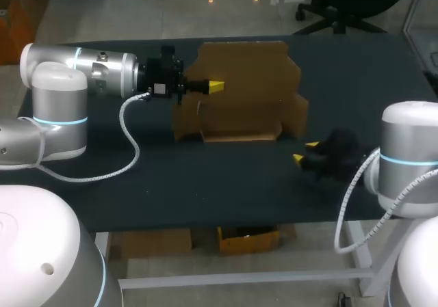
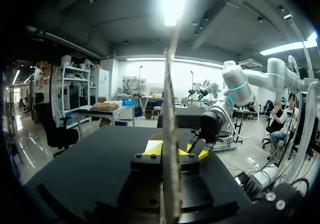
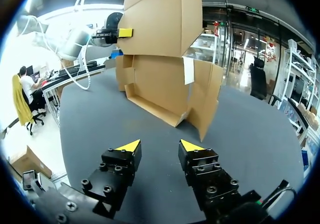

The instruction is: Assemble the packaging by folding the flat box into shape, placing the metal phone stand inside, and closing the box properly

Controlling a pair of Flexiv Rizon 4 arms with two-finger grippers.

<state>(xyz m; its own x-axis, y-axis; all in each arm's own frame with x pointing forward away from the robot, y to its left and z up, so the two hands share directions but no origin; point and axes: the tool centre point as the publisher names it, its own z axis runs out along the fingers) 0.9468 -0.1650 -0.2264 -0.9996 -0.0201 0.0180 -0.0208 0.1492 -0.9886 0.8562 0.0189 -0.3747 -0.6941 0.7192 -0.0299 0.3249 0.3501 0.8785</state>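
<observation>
The brown cardboard box (image 1: 243, 95) stands partly folded at the middle of the black table, its tall back panel upright and a low front flap lying on the tabletop. My left gripper (image 1: 214, 86) is shut on the left edge of the upper panel. In the left wrist view that panel (image 2: 170, 109) runs edge-on between the yellow tips of my left gripper (image 2: 172, 151). My right gripper (image 1: 304, 152) is open just above the table, right of the box and apart from it. From the right wrist, the box (image 3: 165, 59) is ahead of the right gripper (image 3: 160, 146). No phone stand shows in any view.
The table's front edge (image 1: 226, 219) runs below both grippers. The left arm's white coiled cable (image 1: 130, 139) hangs down to the tabletop left of the box. My right arm's gripper (image 2: 202, 136) shows beyond the panel in the left wrist view.
</observation>
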